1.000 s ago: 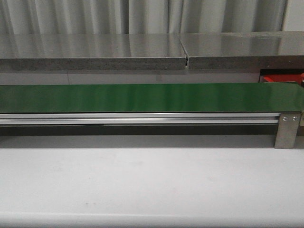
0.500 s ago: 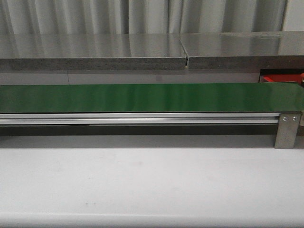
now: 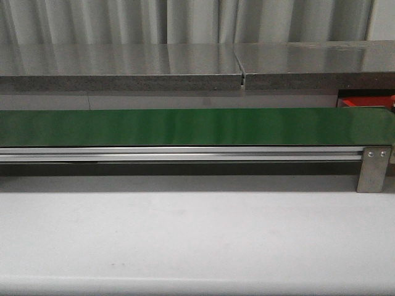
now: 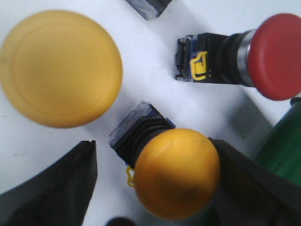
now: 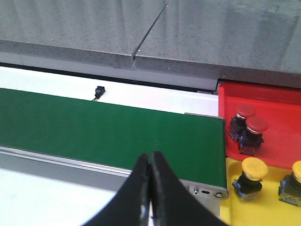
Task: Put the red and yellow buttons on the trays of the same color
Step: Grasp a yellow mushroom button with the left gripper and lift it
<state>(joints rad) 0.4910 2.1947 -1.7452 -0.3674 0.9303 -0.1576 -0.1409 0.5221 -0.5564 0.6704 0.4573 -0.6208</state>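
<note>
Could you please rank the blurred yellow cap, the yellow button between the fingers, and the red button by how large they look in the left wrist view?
1. Blurred yellow cap, largest, though likely just nearer the camera.
2. Yellow button, between the left gripper fingers.
3. Red button, smallest cap, though partly cut off by the picture's edge.

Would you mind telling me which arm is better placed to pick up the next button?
The left. Its end effector is open with a yellow button lying between its fingers. The right end effector is shut over the green belt, with no loose button near it.
</note>
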